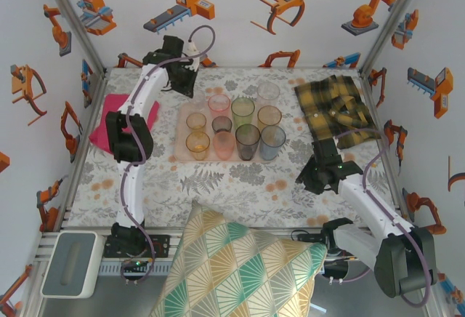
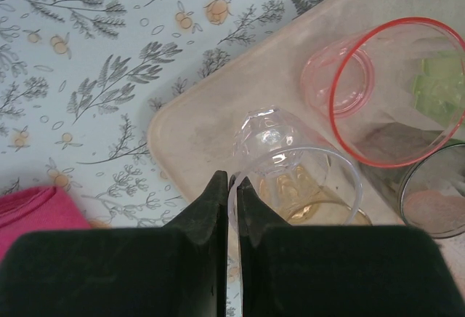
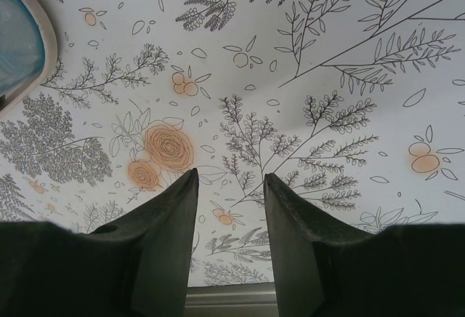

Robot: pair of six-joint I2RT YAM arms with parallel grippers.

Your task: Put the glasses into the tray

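Observation:
The pale pink-beige tray (image 1: 186, 106) lies mid-table with several tinted glasses upright on it, among them a pink one (image 1: 219, 104), a green one (image 1: 243, 108) and a blue one (image 1: 273, 141). My left gripper (image 1: 183, 78) hangs over the tray's back-left corner (image 2: 211, 113). It (image 2: 234, 179) is shut on the rim of a clear glass (image 2: 290, 164), which is tilted above the tray, beside the pink glass (image 2: 392, 91). My right gripper (image 1: 312, 177) is low over the tablecloth, right of the tray. It (image 3: 229, 175) stands open with nothing between its fingers.
A magenta cloth (image 1: 120, 117) lies left of the tray and a yellow-black plaid cloth (image 1: 338, 110) at the back right. A patterned pillow (image 1: 240, 266) leans at the near edge between the arm bases. A smoky grey glass (image 2: 436, 193) stands close to the held one.

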